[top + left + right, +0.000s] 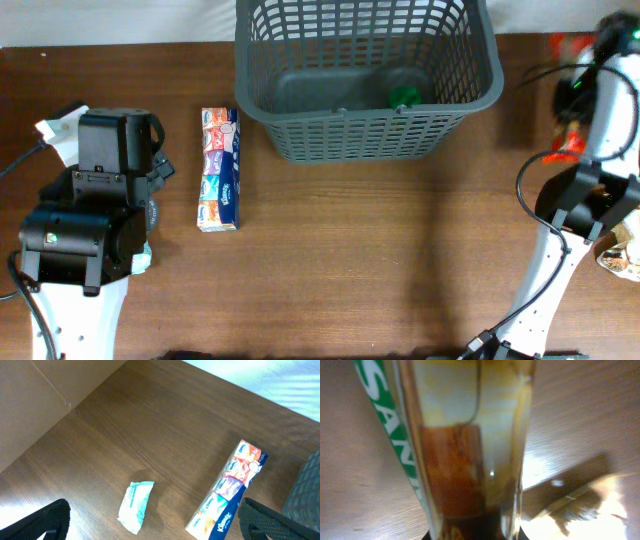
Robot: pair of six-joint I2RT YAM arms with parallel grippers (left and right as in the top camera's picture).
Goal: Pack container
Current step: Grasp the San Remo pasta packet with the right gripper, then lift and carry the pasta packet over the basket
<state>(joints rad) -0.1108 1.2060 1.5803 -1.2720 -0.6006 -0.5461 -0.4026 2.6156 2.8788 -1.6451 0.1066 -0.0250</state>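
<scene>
The container (365,130) is a large dark grey slotted basket at the back centre of the table, with a green item (403,96) on its bottom. Its edge also shows in the left wrist view (305,490). A multicolour Kleenex tissue pack (220,168) lies left of it, also seen in the left wrist view (227,492). A small white and teal packet (136,506) lies beside the pack. My left gripper (118,140) (155,512) is open and empty over these. My right gripper (603,222) is shut on a clear packet with green lettering and brown contents (465,450).
The red and orange ends of the packet in my right gripper show at the far right. A pale crinkled packet (622,258) lies at the right edge. Black cables (530,195) loop beside the right arm.
</scene>
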